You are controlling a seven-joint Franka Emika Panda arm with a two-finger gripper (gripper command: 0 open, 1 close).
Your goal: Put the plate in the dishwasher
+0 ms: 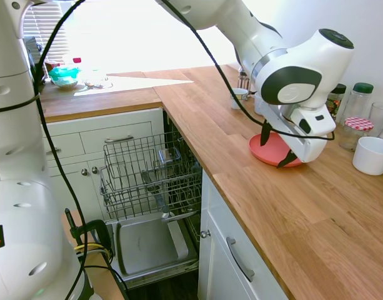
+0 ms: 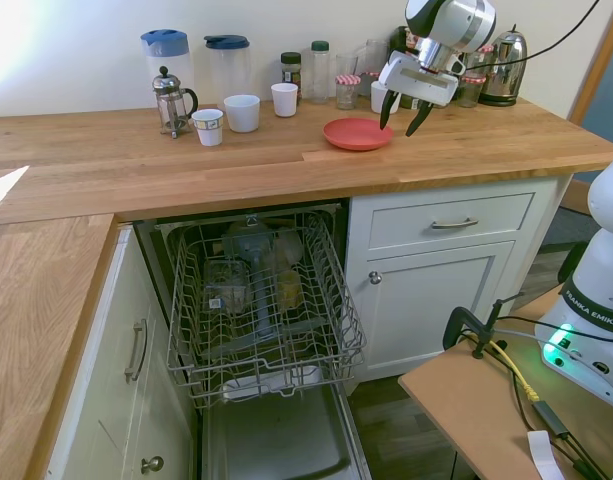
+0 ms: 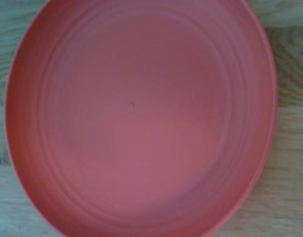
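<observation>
The plate (image 2: 357,133) is lying flat on the wooden counter (image 2: 136,160), close to its back edge and well clear of the front edge. The gripper (image 2: 403,114) is hanging well above the counter near the plate with its two dark fingers spread apart, gripping nothing. Mugs and jars are standing along the back edge. Below the front edge the dishwasher (image 2: 261,330) is standing open, its wire rack (image 2: 201,330) pulled out over the dropped door (image 1: 150,244)
</observation>
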